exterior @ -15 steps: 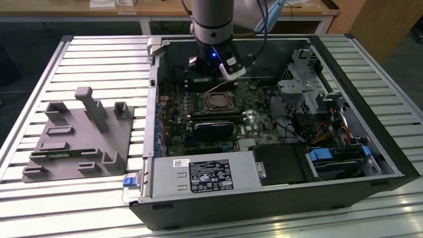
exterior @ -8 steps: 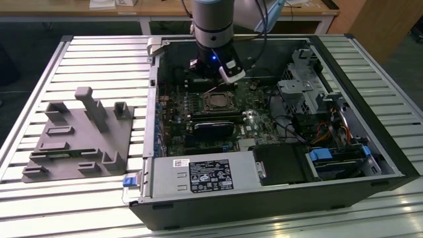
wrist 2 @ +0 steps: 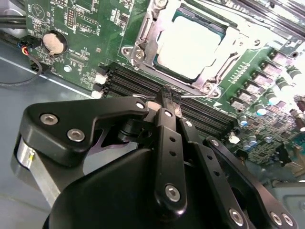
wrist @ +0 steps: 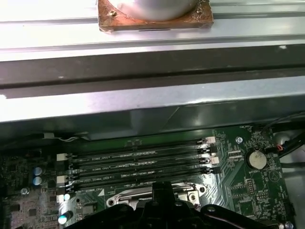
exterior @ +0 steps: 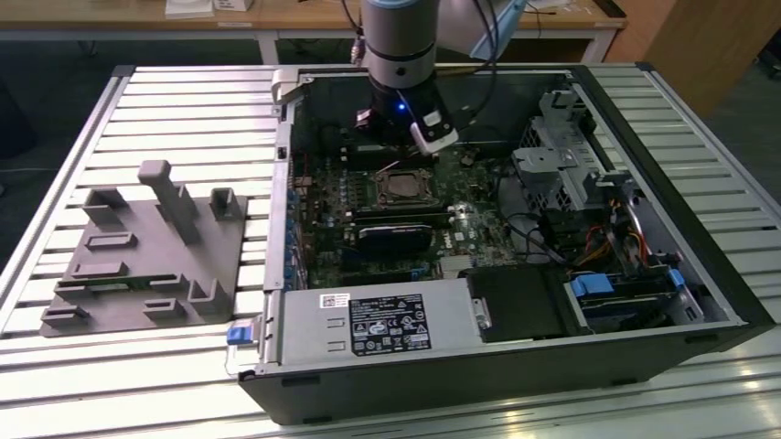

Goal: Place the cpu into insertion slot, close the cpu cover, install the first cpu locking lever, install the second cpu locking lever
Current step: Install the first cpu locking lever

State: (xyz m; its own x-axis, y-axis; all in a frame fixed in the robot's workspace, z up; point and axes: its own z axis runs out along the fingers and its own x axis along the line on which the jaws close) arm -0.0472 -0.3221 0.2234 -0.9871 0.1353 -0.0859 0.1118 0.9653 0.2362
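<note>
You are probably at the lever-locking step: the black hand, pinched shut and empty, is hovering beside the lowered shiny silver square-framed cpu cover; align finely.

Black label on power supply: white print and symbols, too small to read. White sticker beside it: unreadable. Motherboard white lettering: illegible.

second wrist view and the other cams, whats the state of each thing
cpu, seated beneath the cpu cover
cpu cover, closed down around the cpu
gripper, shut, tips at the cover's edge
memory slots beside the gripper, empty
computer case, open, side panel off
</note>
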